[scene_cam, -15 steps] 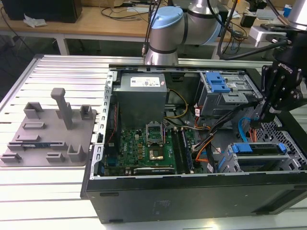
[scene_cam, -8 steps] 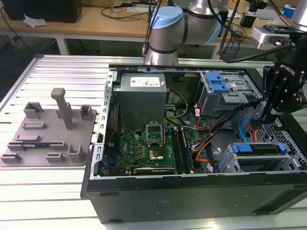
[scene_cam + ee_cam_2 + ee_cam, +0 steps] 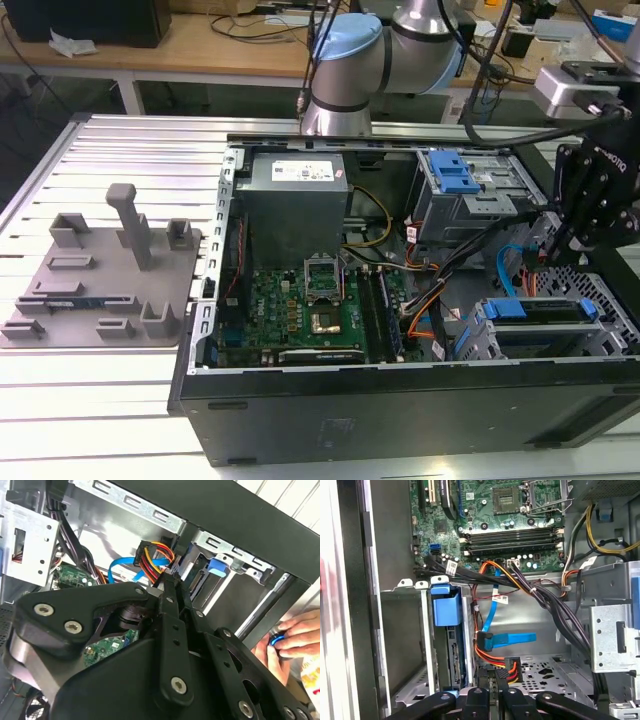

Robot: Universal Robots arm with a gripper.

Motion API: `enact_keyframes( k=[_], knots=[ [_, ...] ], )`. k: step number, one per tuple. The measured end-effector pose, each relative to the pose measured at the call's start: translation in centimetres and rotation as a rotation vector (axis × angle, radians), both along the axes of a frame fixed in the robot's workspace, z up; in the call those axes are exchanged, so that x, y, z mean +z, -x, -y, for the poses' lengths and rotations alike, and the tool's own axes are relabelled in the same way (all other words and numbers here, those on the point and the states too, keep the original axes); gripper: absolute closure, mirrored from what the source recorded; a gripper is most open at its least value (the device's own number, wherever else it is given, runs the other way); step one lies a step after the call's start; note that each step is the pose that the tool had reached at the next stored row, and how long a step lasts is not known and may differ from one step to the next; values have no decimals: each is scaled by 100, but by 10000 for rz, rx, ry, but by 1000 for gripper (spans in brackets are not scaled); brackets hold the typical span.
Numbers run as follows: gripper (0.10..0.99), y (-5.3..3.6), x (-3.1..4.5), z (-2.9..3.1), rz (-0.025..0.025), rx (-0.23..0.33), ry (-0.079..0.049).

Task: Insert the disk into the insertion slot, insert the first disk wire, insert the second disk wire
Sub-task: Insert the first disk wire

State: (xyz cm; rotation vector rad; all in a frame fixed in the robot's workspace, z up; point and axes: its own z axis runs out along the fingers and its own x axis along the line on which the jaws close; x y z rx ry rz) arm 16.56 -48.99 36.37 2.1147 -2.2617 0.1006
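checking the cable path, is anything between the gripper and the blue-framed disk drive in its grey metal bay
Yes. A black connector on red, orange and yellow wires and a flat blue cable lie just ahead of the black gripper, beside the blue-framed disk drive.

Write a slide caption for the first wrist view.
Inside the open computer case, the gripper sits at the coloured power plug, beside the disk standing in its slot.

open black computer case (image 3: 400, 410) lies side-up on a slatted metal table (image 3: 90, 400), grey power supply (image 3: 295, 195) seated above the green motherboard (image 3: 300, 305) in the exterior view, tall grey cage with blue latch (image 3: 465, 195) toward that view's right, grey fixture plate (image 3: 105, 280) with upright blocks beside the case on that view's left.
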Motion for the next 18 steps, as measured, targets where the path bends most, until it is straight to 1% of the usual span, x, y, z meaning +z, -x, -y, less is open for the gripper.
enact_keyframes(
  k=[1,2,3,5,6,8,9,10,11,18],
  knots=[
    [918,0,0,13,1,1,-63],
    [918,0,0,39,0,3,-185],
    [918,-2,0,82,0,5,-302],
    [918,-4,0,109,1,5,-415],
    [918,-4,0,125,1,5,-545],
    [918,-4,0,144,1,6,-726],
    [918,-4,1,160,1,6,-846],
    [918,-4,0,170,1,6,-913],
    [918,-4,0,176,1,6,-965],
    [918,-14,1,176,2,5,-949]
  ],
)
